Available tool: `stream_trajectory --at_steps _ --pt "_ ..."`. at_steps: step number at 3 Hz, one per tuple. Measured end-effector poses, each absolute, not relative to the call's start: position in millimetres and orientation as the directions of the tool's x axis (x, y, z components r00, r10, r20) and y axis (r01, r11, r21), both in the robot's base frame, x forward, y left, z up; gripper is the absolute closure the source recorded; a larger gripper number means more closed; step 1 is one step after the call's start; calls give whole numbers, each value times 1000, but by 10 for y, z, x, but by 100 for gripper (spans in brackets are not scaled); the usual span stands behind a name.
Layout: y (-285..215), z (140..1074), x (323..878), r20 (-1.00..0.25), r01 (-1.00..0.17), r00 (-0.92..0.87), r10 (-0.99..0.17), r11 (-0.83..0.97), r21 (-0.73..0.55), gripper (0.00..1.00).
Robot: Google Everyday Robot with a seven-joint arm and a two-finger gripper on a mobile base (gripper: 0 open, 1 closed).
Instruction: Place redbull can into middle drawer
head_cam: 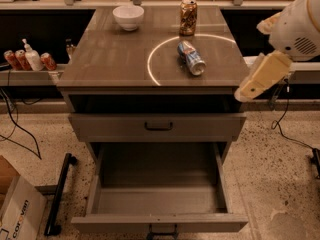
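**The can is not picked up yet: the grab comes first**

You are at the very start. The redbull can lies on its side on the counter, inside a thin white ring of light. Nothing touches it. The middle drawer is pulled wide open at the bottom, and its grey box has nothing in it. The shallow drawer above it is closed.

Your pincer hangs off the right edge of the counter, higher than the top and well apart from the can. It is spread wide.

I think your next move is to bring the pincer over to the left, then down onto the can. The can is round and lying flat, so it may roll if you bump it. Grab it across its thin body. Stay away from the brown-gold can standing just behind it, and the white bowl.

Writing: the words on both cans are too small to read. The cardboard box on the floor shows letters that look like "corovan".
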State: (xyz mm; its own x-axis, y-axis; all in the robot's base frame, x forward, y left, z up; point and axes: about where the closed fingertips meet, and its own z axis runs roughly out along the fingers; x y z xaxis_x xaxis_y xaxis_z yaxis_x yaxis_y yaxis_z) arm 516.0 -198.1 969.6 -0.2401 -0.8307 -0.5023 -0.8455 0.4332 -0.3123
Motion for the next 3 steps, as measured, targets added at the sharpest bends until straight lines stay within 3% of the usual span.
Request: stream_trajectory --at_steps 2,3 --pt "-1863 9478 5248 -508 -846 -280 -814 459 -269 0" --pt "-1610 9020 5463 -568 -837 -341 -749 517 -179 0"
